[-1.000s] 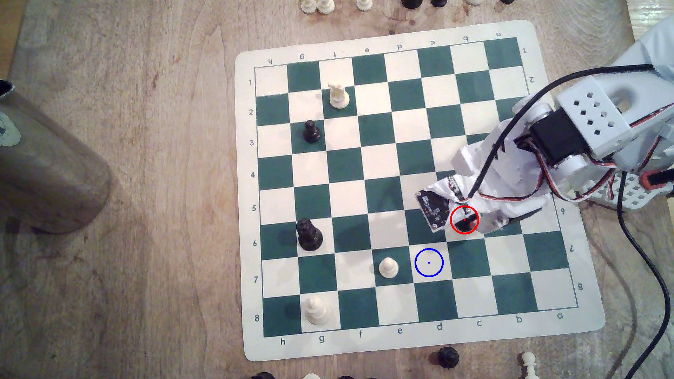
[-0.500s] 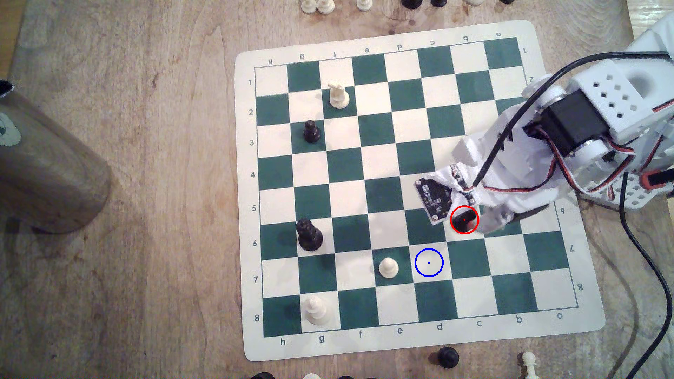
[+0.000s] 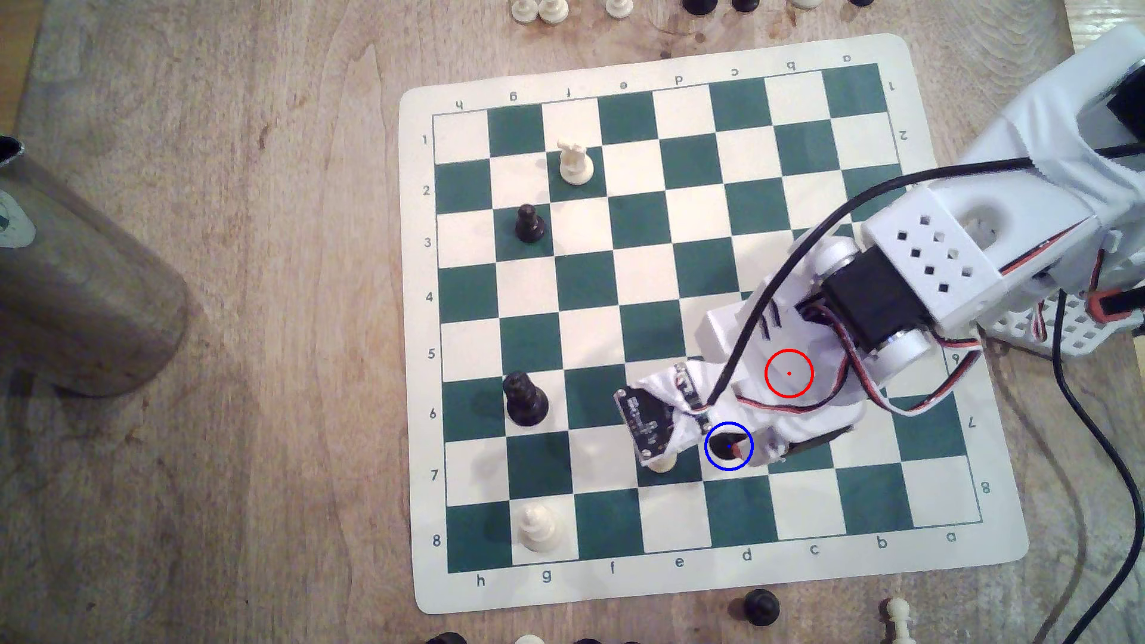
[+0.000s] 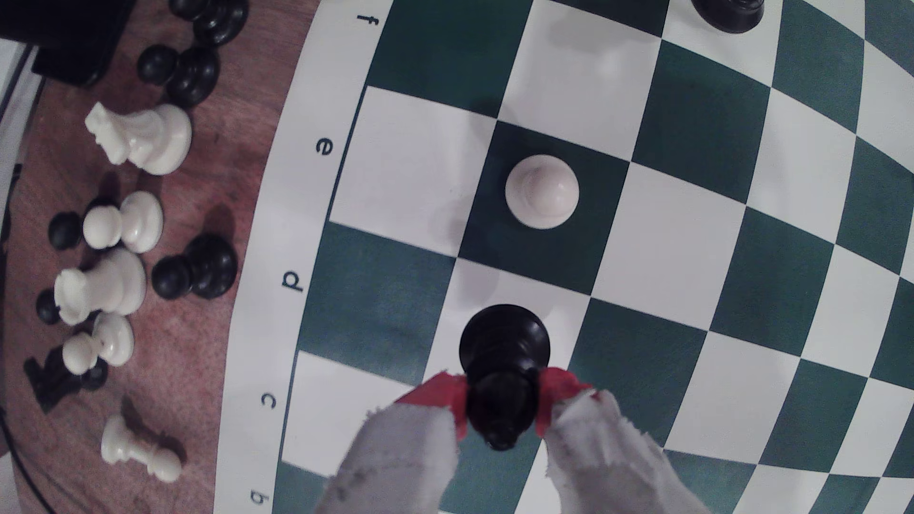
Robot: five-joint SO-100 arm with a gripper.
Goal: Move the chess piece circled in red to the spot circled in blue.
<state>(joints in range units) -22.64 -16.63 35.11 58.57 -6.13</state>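
Most of the job looks done: the black bishop is pinched at its head between the red-tipped fingers of the gripper, and in the exterior view it sits inside the blue ring, low and a little right of centre in the frame. The red ring, up and to the right of it, now lies over the white body of the arm, with no piece to be seen there. In the wrist view the bishop hangs over a cream square with its round base pointing down at the chess mat; whether that base already touches the mat I cannot tell. What remains, by my judgement, is to settle the bishop flat on the square, open the fingers and lift clear. One neighbour calls for care: the cream-white pawn stands on the green square just beside the target, and in the exterior view the arm's small circuit board overhangs it, so a sideways drift on release or withdrawal could knock it. Other pieces on the board, such as the tall black piece at centre left and the white piece near the lower left corner of the mat, stand well apart from the target.
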